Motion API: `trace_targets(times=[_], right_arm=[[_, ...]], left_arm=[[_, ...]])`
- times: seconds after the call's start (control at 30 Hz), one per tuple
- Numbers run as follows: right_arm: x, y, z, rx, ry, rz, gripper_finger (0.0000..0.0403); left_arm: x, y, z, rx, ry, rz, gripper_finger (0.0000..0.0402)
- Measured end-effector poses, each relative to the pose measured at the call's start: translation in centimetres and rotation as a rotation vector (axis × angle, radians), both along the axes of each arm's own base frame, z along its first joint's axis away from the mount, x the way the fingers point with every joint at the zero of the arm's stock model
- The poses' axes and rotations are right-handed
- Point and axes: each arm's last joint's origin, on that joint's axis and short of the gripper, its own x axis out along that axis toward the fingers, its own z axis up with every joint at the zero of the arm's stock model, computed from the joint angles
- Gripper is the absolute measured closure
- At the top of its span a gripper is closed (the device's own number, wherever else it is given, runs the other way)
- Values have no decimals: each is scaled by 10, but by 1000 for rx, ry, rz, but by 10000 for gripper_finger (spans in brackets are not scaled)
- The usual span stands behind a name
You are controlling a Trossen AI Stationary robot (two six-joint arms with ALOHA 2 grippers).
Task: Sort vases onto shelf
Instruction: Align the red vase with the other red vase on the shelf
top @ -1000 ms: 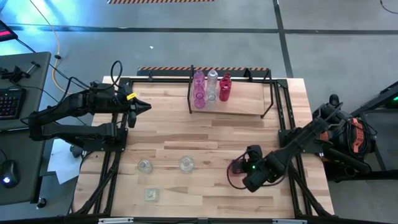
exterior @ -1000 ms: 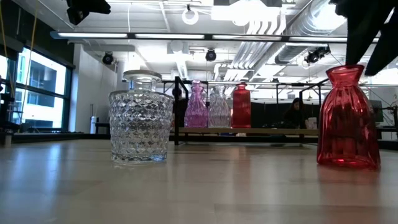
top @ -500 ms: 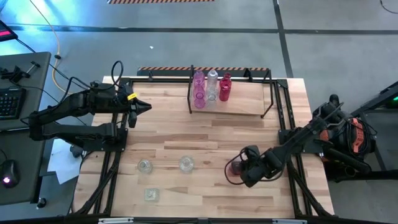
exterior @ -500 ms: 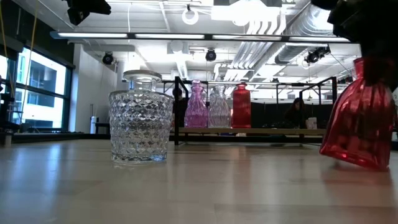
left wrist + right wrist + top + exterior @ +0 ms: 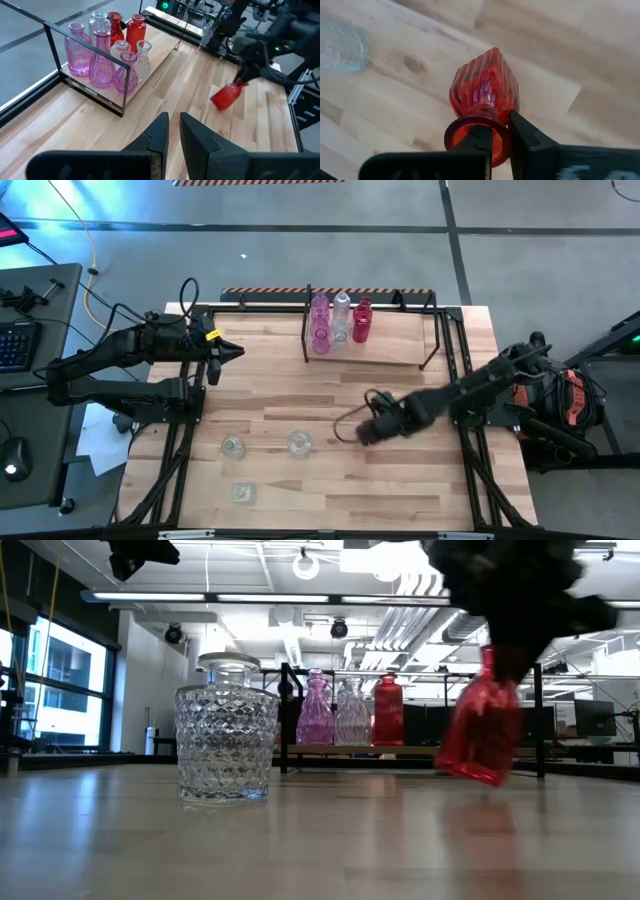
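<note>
A ribbed red vase (image 5: 482,90) hangs tilted from my right gripper (image 5: 500,127), above the table's middle right (image 5: 366,430); the low view shows the red vase (image 5: 480,730) off the wood. The shelf (image 5: 400,350) stands at the far edge and carries several pink, clear and red vases (image 5: 107,50). Three clear vases rest on their bases near the left front: one (image 5: 232,447), another (image 5: 299,443) and a third (image 5: 243,492). My left gripper (image 5: 173,120) waits shut over the far left of the table (image 5: 235,352). My right gripper holds the red vase by the rim of its mouth (image 5: 457,131). One finger (image 5: 480,142) lies over the mouth opening and the other (image 5: 525,132) stands outside the rim. The vase is lifted clear and hangs tilted, base away from the fingers.
A cut-glass clear jar (image 5: 225,745) stands close to the low camera. Another clear vase (image 5: 340,47) shows at the edge of the right wrist view. Bare wood (image 5: 300,385) lies between the shelf and the clear vases. Black frame rails (image 5: 455,360) border the table.
My right gripper, down at the red vase near the right front, has moved a little toward the table's middle. The vase stood upright on the wood, then tipped, and now hangs tilted and clear of the table.
</note>
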Motion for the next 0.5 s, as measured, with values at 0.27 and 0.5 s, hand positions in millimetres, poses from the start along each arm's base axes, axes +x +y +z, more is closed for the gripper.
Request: trace_targets(times=[0.27, 0.5], right_arm=[[18, -70, 42, -103, 50, 167, 398], [17, -140, 75, -189, 56, 35, 398]], left_arm=[[0, 0, 0, -61, -17, 22, 367], [0, 0, 0, -114, -31, 50, 367]])
